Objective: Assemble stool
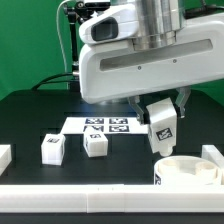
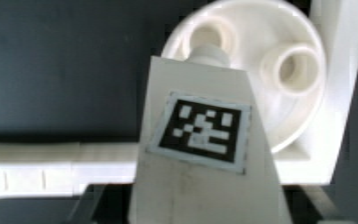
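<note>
My gripper (image 1: 160, 108) is shut on a white tagged leg block (image 1: 162, 127) and holds it in the air, tilted, just above and to the exterior view's left of the round rimmed seat disc (image 1: 190, 172) at the front right. In the wrist view the leg block (image 2: 202, 125) fills the middle, running out from between my dark fingers (image 2: 105, 200), and the seat disc (image 2: 265, 70) lies beyond it with round sockets showing. Two more leg blocks (image 1: 52, 148) (image 1: 95, 144) lie on the black table at the exterior view's left.
The marker board (image 1: 105, 126) lies flat behind the loose blocks. Plain white bars run along the front edge (image 1: 80, 191), with end pieces at the exterior view's far left (image 1: 4, 156) and right (image 1: 212, 154). A white bar also shows in the wrist view (image 2: 51, 160).
</note>
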{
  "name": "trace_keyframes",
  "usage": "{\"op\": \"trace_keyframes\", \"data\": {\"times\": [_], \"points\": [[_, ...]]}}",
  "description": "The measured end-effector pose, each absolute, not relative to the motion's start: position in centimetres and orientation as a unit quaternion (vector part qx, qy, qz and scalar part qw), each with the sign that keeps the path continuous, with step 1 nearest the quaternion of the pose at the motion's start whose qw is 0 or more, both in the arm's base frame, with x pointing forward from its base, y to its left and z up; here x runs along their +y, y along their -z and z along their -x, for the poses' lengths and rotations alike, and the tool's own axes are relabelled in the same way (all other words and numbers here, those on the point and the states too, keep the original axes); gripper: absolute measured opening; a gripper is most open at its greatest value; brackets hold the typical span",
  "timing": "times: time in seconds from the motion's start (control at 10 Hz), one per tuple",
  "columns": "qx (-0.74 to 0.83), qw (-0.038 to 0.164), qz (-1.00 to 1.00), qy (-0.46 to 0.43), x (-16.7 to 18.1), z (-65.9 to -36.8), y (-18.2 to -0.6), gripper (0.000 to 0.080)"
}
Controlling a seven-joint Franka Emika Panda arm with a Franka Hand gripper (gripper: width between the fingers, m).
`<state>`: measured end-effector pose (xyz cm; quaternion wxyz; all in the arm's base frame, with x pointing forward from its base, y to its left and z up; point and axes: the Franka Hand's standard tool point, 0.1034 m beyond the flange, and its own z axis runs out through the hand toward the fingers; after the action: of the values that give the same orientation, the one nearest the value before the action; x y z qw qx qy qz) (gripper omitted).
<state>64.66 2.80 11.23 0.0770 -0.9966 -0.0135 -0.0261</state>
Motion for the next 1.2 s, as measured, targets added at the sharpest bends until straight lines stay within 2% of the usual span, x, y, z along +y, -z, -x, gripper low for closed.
{"op": "trace_keyframes", "data": {"times": [0.3, 0.5, 0.9, 1.1, 1.2], "points": [[-0.031, 0.047, 0.99, 0.126, 2.2, -65.1, -10.9, 0.0327], [-0.092, 0.03, 0.986, 0.135, 3.4, -65.8, -11.6, 0.0327], [-0.113, 0.025, 0.984, 0.138, 4.0, -65.9, -11.7, 0.0327], [-0.194, -0.001, 0.968, 0.158, 5.5, -66.3, -12.1, 0.0327], [-0.2, -0.001, 0.967, 0.159, 6.2, -66.3, -12.2, 0.0327]]}}
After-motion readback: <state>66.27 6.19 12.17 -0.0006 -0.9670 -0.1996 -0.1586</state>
